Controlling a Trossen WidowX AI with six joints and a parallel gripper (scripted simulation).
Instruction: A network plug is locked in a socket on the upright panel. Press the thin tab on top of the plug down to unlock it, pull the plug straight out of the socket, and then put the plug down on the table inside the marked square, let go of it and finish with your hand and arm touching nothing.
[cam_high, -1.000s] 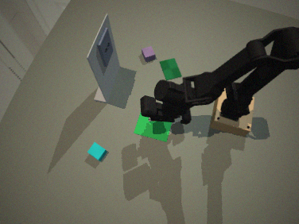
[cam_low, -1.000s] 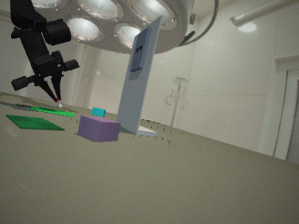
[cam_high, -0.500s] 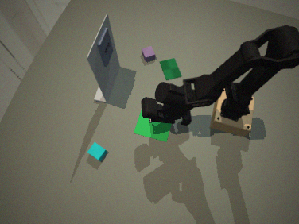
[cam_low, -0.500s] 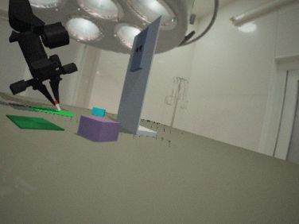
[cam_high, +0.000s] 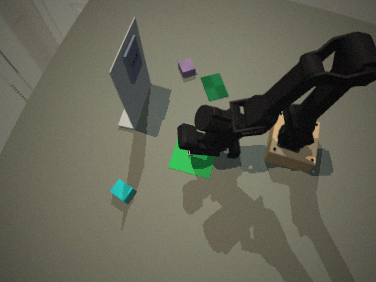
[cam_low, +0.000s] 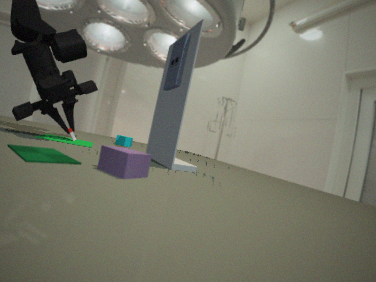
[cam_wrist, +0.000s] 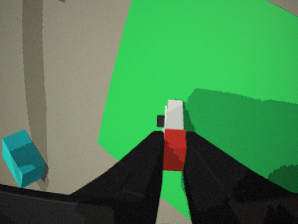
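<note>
The plug (cam_low: 73, 136) (cam_wrist: 174, 118), white with a red part, is pinched between the fingertips of my gripper (cam_low: 70, 130) (cam_wrist: 172, 141). My gripper is shut on its red part. A small dark piece sticks out at the plug's left side in the wrist view. The plug is low over the bright green square (cam_high: 181, 164) (cam_low: 83, 144) (cam_wrist: 200, 45), inside its outline in the wrist view; I cannot tell whether it touches the surface. The socket (cam_high: 133, 59) (cam_low: 176, 68) on the upright panel (cam_high: 122, 89) (cam_low: 165, 115) has no plug in it. In the top view the arm mostly hides the plug.
A dark green square (cam_high: 214, 87) (cam_low: 44, 154) lies on the table near a purple block (cam_high: 186, 67) (cam_low: 123, 162). A cyan block (cam_high: 122, 191) (cam_low: 124, 141) (cam_wrist: 23, 159) lies beyond the bright square's corner. The panel stands away from the gripper.
</note>
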